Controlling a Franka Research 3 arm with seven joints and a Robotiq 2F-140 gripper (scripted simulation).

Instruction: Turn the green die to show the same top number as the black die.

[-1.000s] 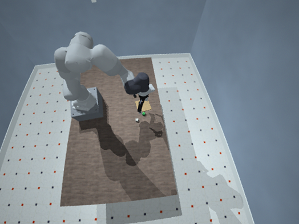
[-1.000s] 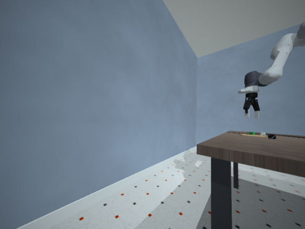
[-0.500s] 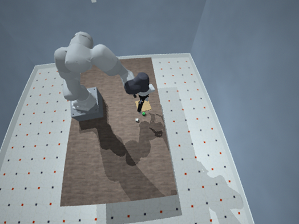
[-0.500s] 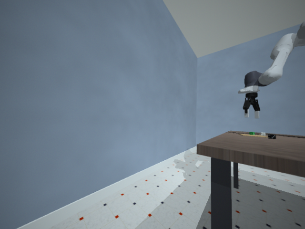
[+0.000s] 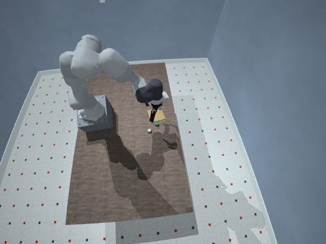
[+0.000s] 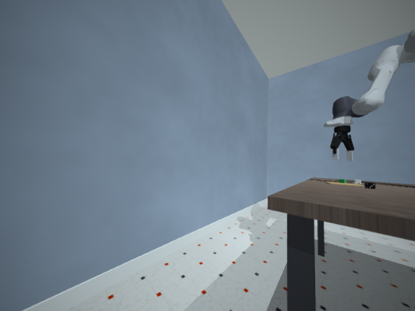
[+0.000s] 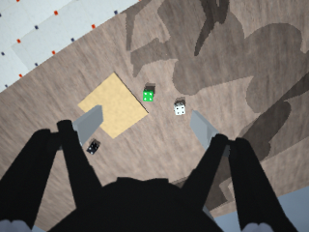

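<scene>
The green die [image 5: 156, 124] [image 6: 342, 181] [image 7: 148, 96] lies on the table beside the tan mat [image 5: 159, 117] [image 6: 338, 183] [image 7: 113, 97], off it. Its top shows a white pip near each corner in the wrist view. The black die [image 5: 146, 104] [image 6: 369, 185] [image 7: 93, 147] lies off the mat's opposite side; its top shows several pips, too blurred to count surely. The mat lies flat. My gripper [image 6: 342, 159] [image 7: 147, 115] is open and empty, pointing down high above the table, with the mat and green die below it.
A white die [image 5: 149, 130] [image 6: 358, 181] [image 7: 180, 109] lies on the table near the green die, on the side away from the mat. The table's long edge [image 7: 72, 47] runs beyond the mat. The arm's shadow falls near the green and white dice.
</scene>
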